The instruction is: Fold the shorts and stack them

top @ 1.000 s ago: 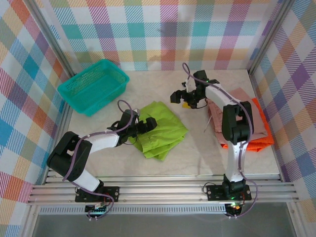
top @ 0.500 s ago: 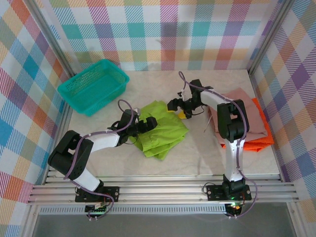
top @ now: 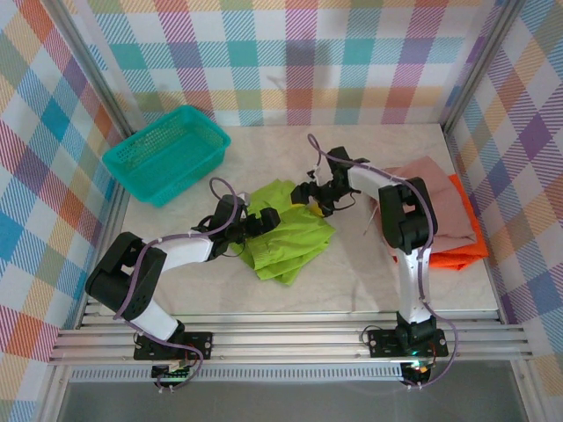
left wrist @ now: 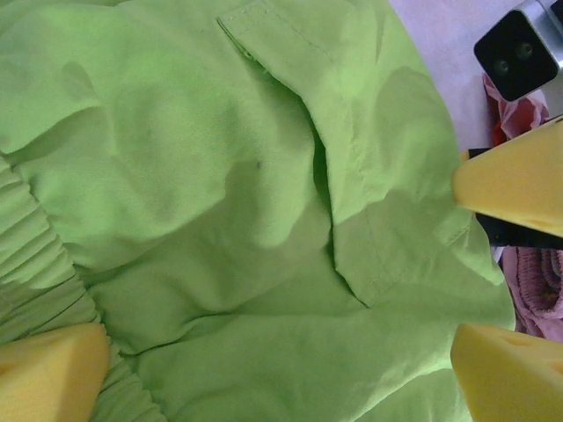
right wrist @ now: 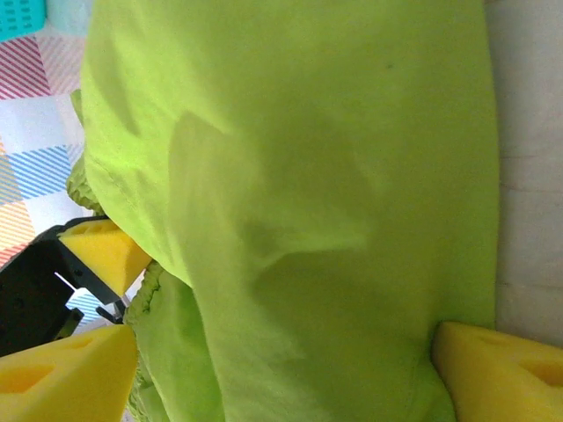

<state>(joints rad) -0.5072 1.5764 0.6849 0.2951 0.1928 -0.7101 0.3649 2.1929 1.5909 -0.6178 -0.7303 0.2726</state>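
The lime green shorts (top: 290, 233) lie crumpled mid-table. My left gripper (top: 264, 218) is open and rests on their left part, its yellow pads (left wrist: 48, 369) wide apart over the green fabric (left wrist: 246, 176). My right gripper (top: 308, 193) stands at the shorts' far right edge, open, with green cloth (right wrist: 308, 176) spread between its pads (right wrist: 501, 374). The two grippers face each other across the shorts. The dusty pink shorts (top: 433, 198) lie folded at the right on top of the bright orange shorts (top: 462, 252).
A teal mesh basket (top: 167, 151) sits at the back left. Checkered walls close in the table (top: 264, 154) at the back and both sides. The right arm's cable loops above the pink shorts.
My right gripper has swung left from beside the pink shorts onto the green shorts' far edge, and its jaws have narrowed a little. The left gripper has stayed put.
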